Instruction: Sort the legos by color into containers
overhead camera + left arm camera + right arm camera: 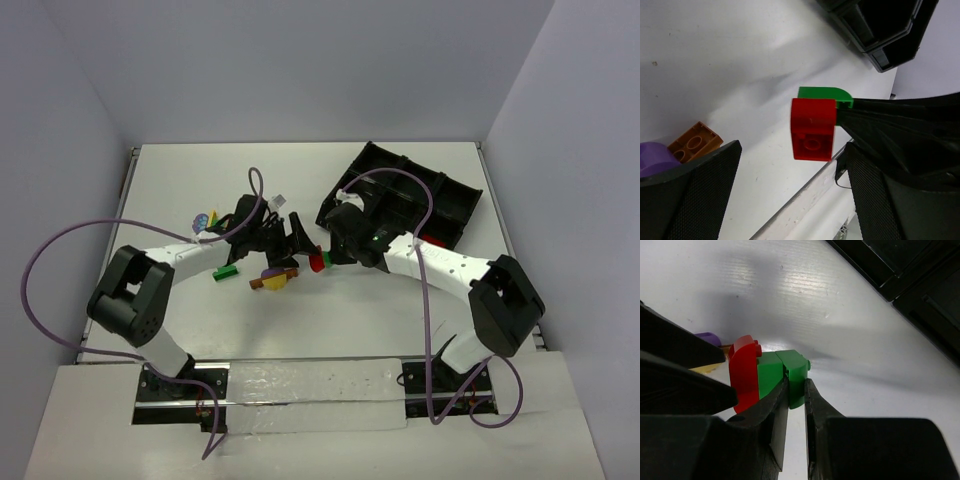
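Sorting looks barely begun: the black tray point(458, 203) at upper right shows only red in one compartment. Mid-frame, the right gripper point(796, 390) has its jaws pinched on a red-green cluster point(318, 262). The left gripper point(282, 236) gapes empty beside it. Other legos point(272, 280) lie loose on the tabletop point(350, 320).

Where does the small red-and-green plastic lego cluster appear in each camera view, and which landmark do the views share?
Top external: the red-and-green plastic lego cluster sits near the centre, between the two arms.
Left wrist: middle of the picture, red brick facing the camera.
Right wrist: left of centre, pinched by the right gripper.
Shared landmark: the black plastic tray, towards the upper right in every view.
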Controlling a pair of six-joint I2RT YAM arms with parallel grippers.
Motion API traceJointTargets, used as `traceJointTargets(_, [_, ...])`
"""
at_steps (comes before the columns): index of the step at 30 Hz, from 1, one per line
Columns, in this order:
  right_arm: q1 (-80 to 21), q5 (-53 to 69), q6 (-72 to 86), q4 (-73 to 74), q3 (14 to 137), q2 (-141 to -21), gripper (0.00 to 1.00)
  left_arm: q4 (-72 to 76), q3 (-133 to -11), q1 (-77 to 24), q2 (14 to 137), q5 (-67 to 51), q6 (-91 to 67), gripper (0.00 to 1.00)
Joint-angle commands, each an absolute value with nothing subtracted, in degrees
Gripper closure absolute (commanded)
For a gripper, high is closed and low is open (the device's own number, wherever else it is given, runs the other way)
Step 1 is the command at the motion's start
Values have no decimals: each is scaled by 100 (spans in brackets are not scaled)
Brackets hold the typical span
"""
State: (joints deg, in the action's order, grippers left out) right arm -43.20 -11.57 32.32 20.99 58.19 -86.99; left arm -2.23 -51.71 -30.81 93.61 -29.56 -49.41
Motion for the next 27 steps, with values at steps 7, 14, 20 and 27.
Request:
traceJointTargets(7, [-4362, -1199, 3259, 2131, 6161, -8302, 100, 187, -5644, -3344, 9696, -3173, -5142, 15])
traceJointTargets(14, [-4386, -1207, 3288, 2127, 6179, -8305, 100, 229, -5774, -3436, 9871, -3190, -5204, 41])
traceJointTargets(20, [-4386, -1311, 3270, 2127, 6133, -8246, 100, 227, -5774, -3429, 9867, -3198, -5210, 93])
traceJointTargets(27, [-4286, -1413, 3180, 2146, 5974, -8219, 100, 138, -5631, -3402, 9654, -3250, -5093, 100])
